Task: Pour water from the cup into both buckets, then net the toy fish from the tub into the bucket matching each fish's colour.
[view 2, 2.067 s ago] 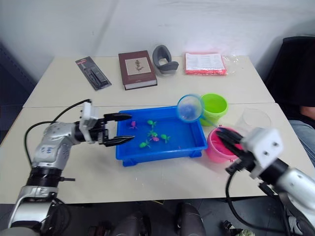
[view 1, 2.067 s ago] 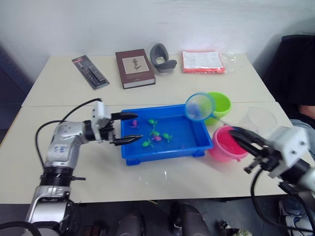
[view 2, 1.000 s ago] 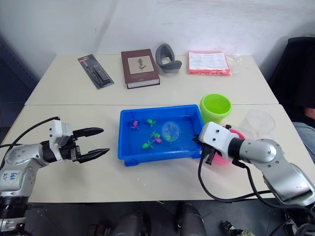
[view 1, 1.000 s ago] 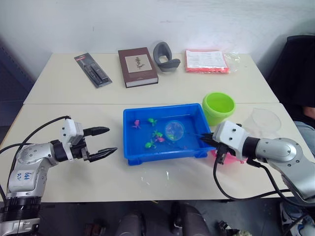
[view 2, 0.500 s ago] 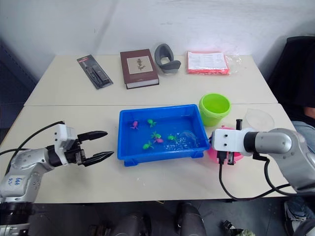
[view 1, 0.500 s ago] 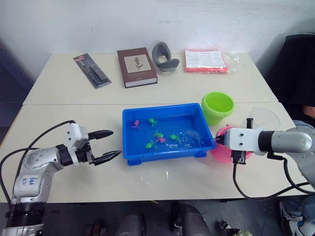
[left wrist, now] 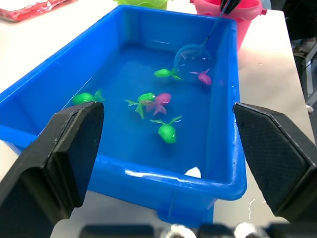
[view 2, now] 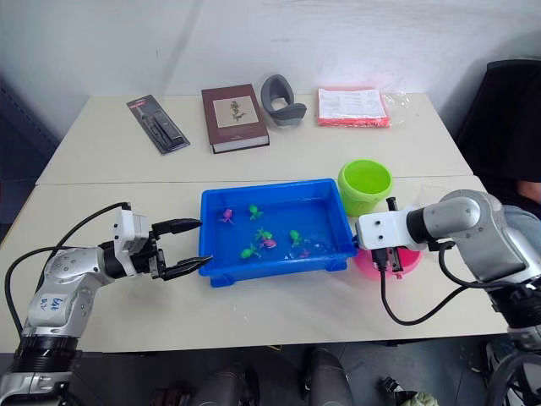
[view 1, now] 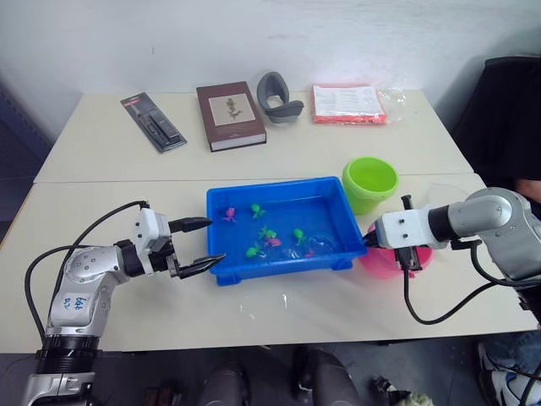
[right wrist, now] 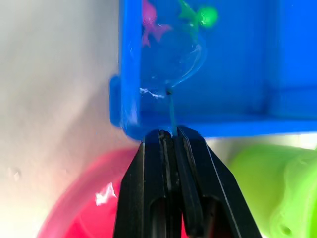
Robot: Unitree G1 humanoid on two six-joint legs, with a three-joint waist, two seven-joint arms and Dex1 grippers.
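Note:
The blue tub holds water and several toy fish, green and pink. The net is dipped in the tub's right end, beside a pink fish and a green fish. My right gripper is shut on the net's thin handle at the tub's right wall, over the pink bucket. Behind it stands the green bucket. My left gripper is open at the tub's left wall, holding nothing. I cannot make out the cup.
At the back of the table lie a packaged tool, a brown book, a grey curved object and a red-edged packet. A dark chair stands at the right. A cable hangs from each arm.
The net came down from above the green bucket into the tub and has swept to its right end. My left gripper has moved left, then partly back right, up to the tub's left wall.

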